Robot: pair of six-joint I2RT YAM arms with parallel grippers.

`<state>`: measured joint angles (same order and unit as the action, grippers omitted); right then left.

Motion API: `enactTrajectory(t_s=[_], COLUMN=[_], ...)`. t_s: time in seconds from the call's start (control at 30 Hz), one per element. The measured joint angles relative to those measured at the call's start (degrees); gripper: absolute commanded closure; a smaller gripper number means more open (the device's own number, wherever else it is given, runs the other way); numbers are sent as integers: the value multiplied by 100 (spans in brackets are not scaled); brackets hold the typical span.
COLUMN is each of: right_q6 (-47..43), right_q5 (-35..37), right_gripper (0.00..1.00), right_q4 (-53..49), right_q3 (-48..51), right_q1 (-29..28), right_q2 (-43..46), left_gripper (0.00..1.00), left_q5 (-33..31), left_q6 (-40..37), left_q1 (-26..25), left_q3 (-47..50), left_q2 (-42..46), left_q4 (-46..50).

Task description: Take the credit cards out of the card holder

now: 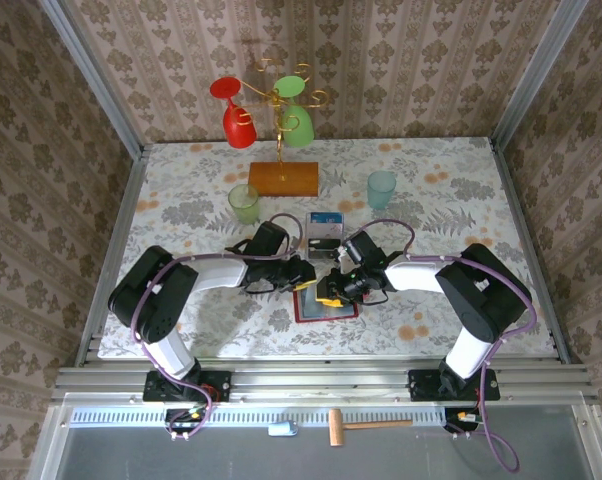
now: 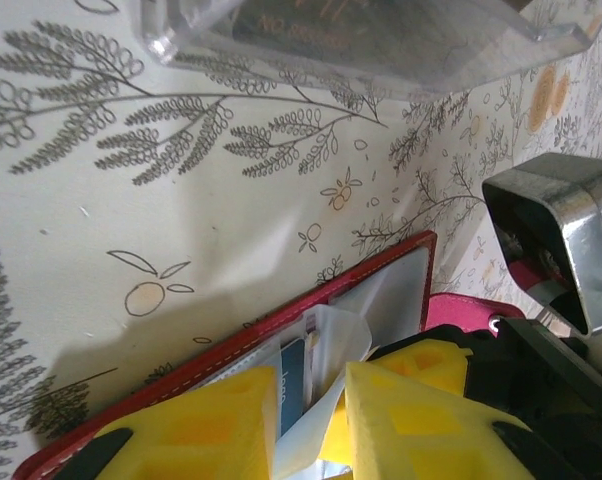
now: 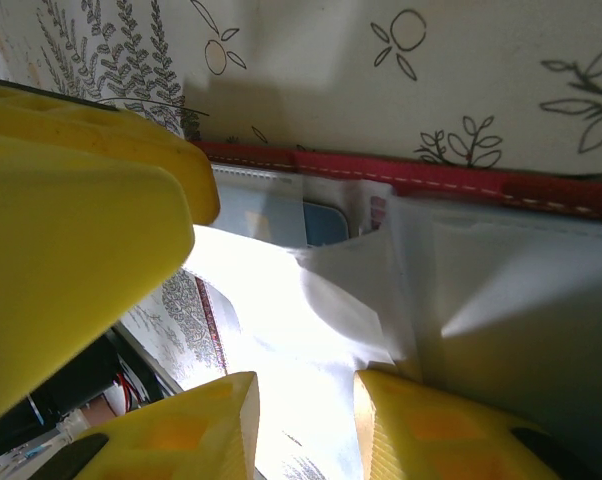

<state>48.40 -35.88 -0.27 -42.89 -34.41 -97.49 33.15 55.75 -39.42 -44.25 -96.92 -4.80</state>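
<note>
Yellow padded fingers of your left claw [image 2: 311, 385] stand a narrow way apart. Between them sit the edge of a thin blue-and-white plastic credit card [image 2: 293, 388] and a crumpled clear pocket sleeve [image 2: 343, 335]. Whether they actually pinch either one, I cannot tell. Your right claw [image 3: 303, 395] is just as narrow, straddling a fold of the same sleeving, and its grip is equally unclear.

The small red folding card holder [image 1: 326, 305] lies open and flat on the floral table [image 1: 451, 190], near its front middle, just in front of the clear plastic box [image 1: 324, 232].

Expect the card to be light, stiff and slick. The sleeve is soft and will likely buckle and drag along with it. Take the card by its exposed edge alone, and pin down the red cover, which looks light enough to lift with the pull.

Both your arms reach inward with elbows out and wrists tipped down, the claws nearly touching over the holder.
</note>
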Motion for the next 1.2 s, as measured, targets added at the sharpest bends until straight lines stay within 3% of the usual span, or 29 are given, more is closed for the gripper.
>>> enactTrajectory(t_s=[0.5,0.8,1.2], right_q6=[74,155,-203], right_q5=[39,201,833], right_gripper=[68,65,63], right_q4=[9,-63,-1333], right_q3=[37,70,-28], right_q1=[22,79,476], right_q2=[94,612,1429], left_gripper=[73,74,69], left_q5=[74,188,323], left_q6=[278,529,638], left_q1=[-70,-79,-177], left_q3=[616,739,632], left_q2=[197,197,481], left_q4=[-507,-940,-841])
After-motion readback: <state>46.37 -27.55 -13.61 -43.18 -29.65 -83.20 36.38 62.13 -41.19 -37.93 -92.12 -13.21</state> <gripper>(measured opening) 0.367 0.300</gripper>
